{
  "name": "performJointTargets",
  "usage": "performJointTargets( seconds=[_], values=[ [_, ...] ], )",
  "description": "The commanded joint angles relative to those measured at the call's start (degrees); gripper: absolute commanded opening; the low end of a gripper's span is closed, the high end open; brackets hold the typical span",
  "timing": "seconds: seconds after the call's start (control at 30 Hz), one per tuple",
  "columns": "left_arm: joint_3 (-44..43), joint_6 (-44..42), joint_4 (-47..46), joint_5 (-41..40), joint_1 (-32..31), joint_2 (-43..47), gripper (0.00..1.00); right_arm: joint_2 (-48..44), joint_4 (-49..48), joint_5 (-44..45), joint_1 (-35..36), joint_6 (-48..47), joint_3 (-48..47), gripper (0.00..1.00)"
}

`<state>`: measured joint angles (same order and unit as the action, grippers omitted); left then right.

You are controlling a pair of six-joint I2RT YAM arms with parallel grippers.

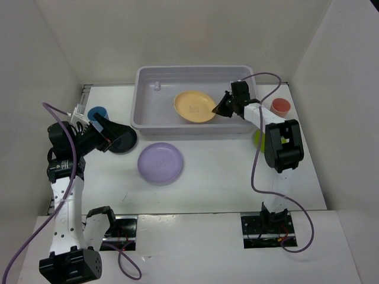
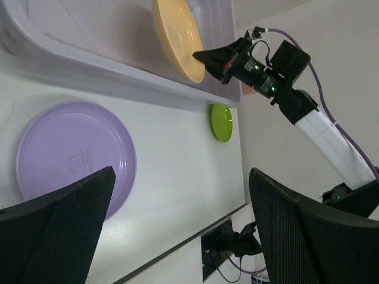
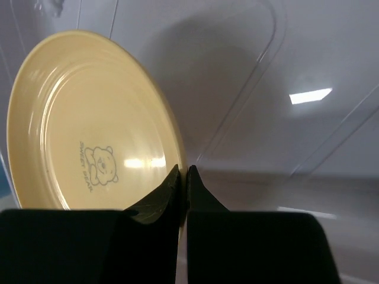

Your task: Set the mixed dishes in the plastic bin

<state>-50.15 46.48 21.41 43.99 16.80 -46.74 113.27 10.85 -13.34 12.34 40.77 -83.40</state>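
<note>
A: Overhead?
B: The right gripper is reaching into the plastic bin, pinching the yellow plate. The left gripper is hovering, fingers wide apart.
A: Left wrist?
B: It is showing the lime green plate outside the bin.
A: Right wrist?
B: It is showing a bear print on the tilted plate, its rim clamped.

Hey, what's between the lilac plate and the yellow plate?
Only the near wall of the plastic bin and a strip of bare table, as the top view shows: the lilac plate lies outside the bin, the yellow plate within it.
</note>
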Motion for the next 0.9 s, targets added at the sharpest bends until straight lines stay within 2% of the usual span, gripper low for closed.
performJointTargets(
  seconds=[0.0,0.2,0.3,0.57,0.67,0.7,0.77,0.8,0.87],
  values=[
    [-2.1,-0.9,-0.6,1.6,0.2,0.2,1.00,3.3,-1.3,2.6,-2.4,0.4,-8.3,0.00],
    [-2.1,-0.9,-0.6,1.6,0.2,0.2,1.00,12.3,3.4,4.3,-5.4,0.4,-18.3,0.00],
    [-1.6,-0.9,-0.6,1.6,0.2,0.2,1.00,16.9,6.9,7.4,-6.0,-0.2,-24.4,0.05],
    [-1.6,-1.4,0.5,1.6,0.2,0.8,1.00,23.0,9.0,16.3,-6.0,-0.2,-33.0,0.05],
    [-1.6,-1.4,0.5,1.6,0.2,0.8,1.00,25.1,9.0,18.2,-5.5,-0.2,-35.4,0.19],
    [-1.6,-1.4,1.0,1.1,0.2,0.8,1.00,25.1,9.0,19.0,-5.5,-0.2,-36.0,0.32],
    [-1.6,-1.4,1.0,1.1,0.2,1.4,1.00,25.7,9.6,19.0,-5.5,0.4,-37.0,0.46],
    [-1.6,-1.4,1.0,1.1,0.2,1.4,1.00,25.7,9.6,19.0,-5.5,0.4,-38.1,0.60],
    [-1.6,-1.9,1.0,1.1,0.2,1.4,1.00,25.7,11.2,19.0,-5.5,-0.7,-39.9,0.68]
  ],
)
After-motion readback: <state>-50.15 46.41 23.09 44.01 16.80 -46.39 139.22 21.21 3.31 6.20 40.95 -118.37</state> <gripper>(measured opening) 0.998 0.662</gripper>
